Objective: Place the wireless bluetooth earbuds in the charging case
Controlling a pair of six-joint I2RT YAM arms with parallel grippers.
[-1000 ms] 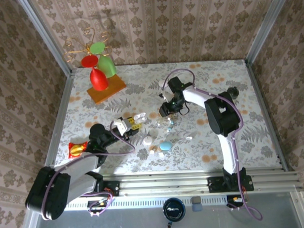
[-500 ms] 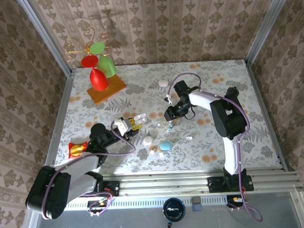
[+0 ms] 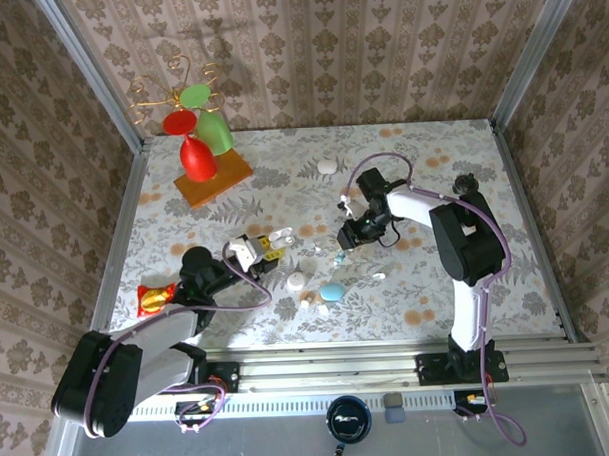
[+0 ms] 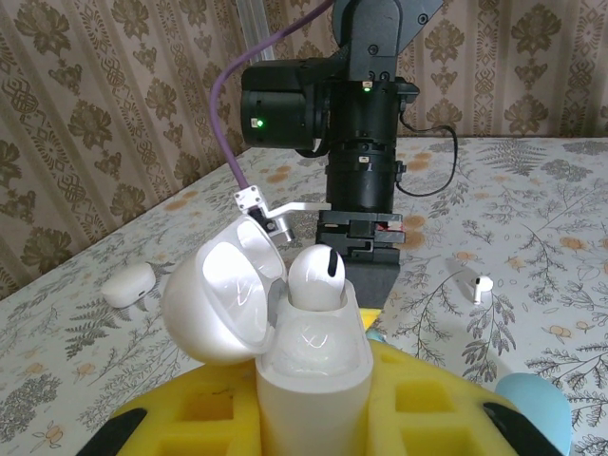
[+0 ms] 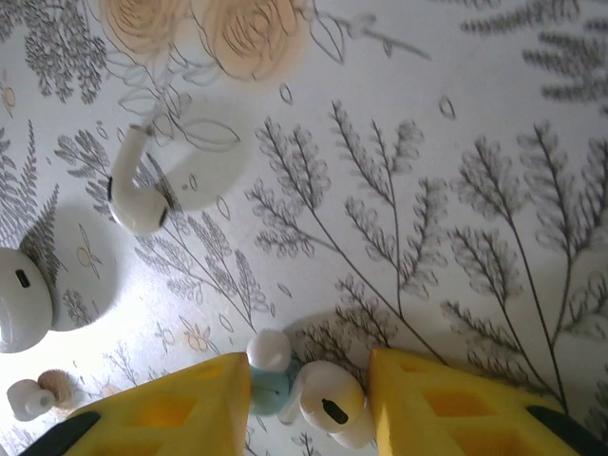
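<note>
Between parted fingers (image 5: 180, 408) of the right end effector (image 5: 309, 385), a white earbud (image 5: 331, 407), perhaps touching one.

White earbud (image 5: 138, 195), seemingly teal earbud (image 5: 270, 393), floral table (image 5: 446, 142)

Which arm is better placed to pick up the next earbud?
Right. The right claw brackets a white earbud on the table; the left claw is shut on the open charging case.
</note>
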